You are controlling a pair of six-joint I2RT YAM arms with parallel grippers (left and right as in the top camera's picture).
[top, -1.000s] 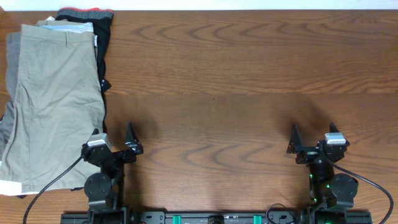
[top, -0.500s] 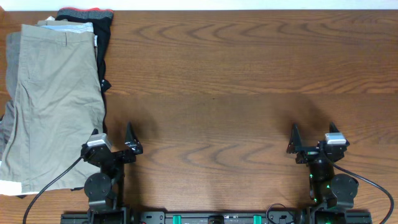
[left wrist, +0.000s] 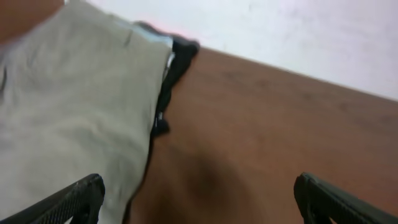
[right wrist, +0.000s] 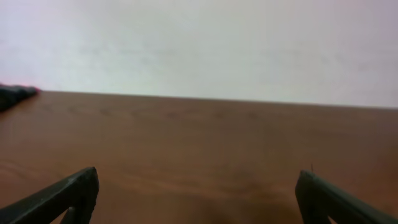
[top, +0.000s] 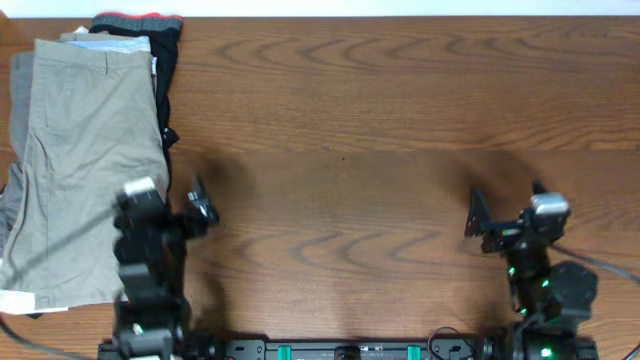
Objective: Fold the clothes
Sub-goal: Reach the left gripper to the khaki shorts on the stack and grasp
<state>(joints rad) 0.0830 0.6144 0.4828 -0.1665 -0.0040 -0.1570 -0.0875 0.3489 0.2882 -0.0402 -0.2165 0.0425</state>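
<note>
Item: one pair of light khaki shorts (top: pixel 90 160), lying flat at the far-left end of a dark wood-grain table (top: pixel 380 120), waistband toward the far edge, legs toward the robot, on top of a small stack. Under it: darker grey shorts (top: pixel 18 100) showing along the left side, a pale blue layer (top: pixel 115 43) peeking out at the waistband, and a black garment (top: pixel 165 40) with a red band at its far end, showing along the right side. A white patch (top: pixel 20 298) sits at the near-left hem; whether it is a label cannot be told, and nothing on it or on the waistband can be read. Left gripper (top: pixel 165 200): at the right edge of the khaki shorts, jaws spread wide and holding nothing; in the left wrist view (left wrist: pixel 199 202) one finger (left wrist: pixel 84 196) is over the khaki fabric (left wrist: pixel 62 124), the other over bare wood, contact not discernible, the black garment (left wrist: pixel 177 59) ahead. Right gripper (top: pixel 508 215): near the right end of the table, well apart from the stack, jaws likewise wide and empty; the right wrist view (right wrist: pixel 199 199) shows bare wood and a white wall (right wrist: pixel 199 43).
</note>
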